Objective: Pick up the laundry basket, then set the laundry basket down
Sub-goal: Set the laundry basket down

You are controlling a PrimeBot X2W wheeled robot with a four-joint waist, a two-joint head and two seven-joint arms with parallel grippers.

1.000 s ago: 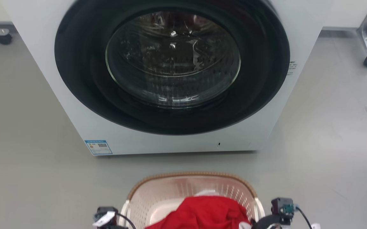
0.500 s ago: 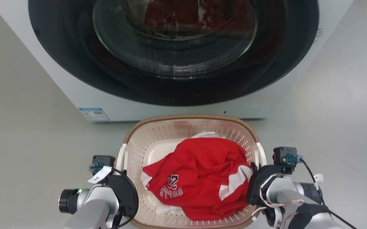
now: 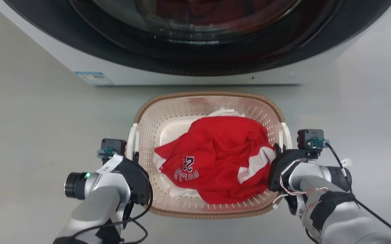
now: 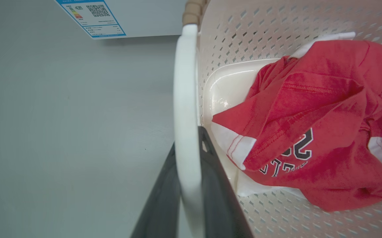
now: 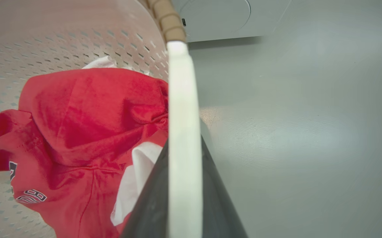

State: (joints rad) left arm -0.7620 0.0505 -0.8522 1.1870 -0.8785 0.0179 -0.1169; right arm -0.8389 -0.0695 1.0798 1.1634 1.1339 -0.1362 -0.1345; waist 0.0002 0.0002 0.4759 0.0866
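Note:
The laundry basket [image 3: 209, 96], cream perforated plastic with a brown woven rim, sits in front of me on or just above the grey floor. A red jersey [image 3: 215, 152] lies in it. My left gripper [image 3: 133, 156] is shut on the basket's left white handle [image 4: 186, 99], with a dark finger [image 4: 219, 198] on each side of it. On the other side my right gripper [image 3: 278, 149] is shut on the right white handle [image 5: 181, 99], which its fingers [image 5: 151, 201] also flank. Whether the basket touches the floor I cannot tell.
A white front-loading washing machine [image 3: 131, 73] with a dark round door stands just beyond the basket, a narrow strip of floor between them. An energy label [image 3: 92, 78] marks its lower left corner. Open grey floor [image 3: 29, 135] lies to both sides.
The head camera has tilted downward, so the washer slid up the picture and the basket and both arms came into full view. Both grippers stay shut on the handles.

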